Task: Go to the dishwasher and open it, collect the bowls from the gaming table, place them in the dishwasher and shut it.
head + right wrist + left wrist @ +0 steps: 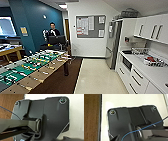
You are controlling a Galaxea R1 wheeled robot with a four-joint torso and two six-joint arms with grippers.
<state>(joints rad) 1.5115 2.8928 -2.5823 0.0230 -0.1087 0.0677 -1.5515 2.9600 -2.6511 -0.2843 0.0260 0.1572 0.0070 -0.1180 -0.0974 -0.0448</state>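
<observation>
Pincers could not be made out in either wrist view, so whether they were open or shut, or had hold of anything, could not be told. Under the left wrist lay pale floor (134,100), with brown carpet (90,117) along one side behind a dark edging strip. Under the right wrist the same pale floor met brown carpet (8,104) at one corner.

From the head view, a table-football table (30,68) with green field and rods ran from about 9 o'clock toward 7 o'clock, its near end cut off by the frame. A yellow-framed table (10,51) showed only a corner at 9 o'clock, too little to tell what lay on it; no bowl could be picked out. At 11 o'clock a person (52,31) stood behind dark monitors. A notice board (90,26) hung at 12 o'clock. At 2 o'clock stood a steel refrigerator (112,45), and at 3 to 4 o'clock a white counter (150,71) with drawers below, a dish rack holding something red, and a dark appliance front (127,63) too blurred to name as the dishwasher.
</observation>
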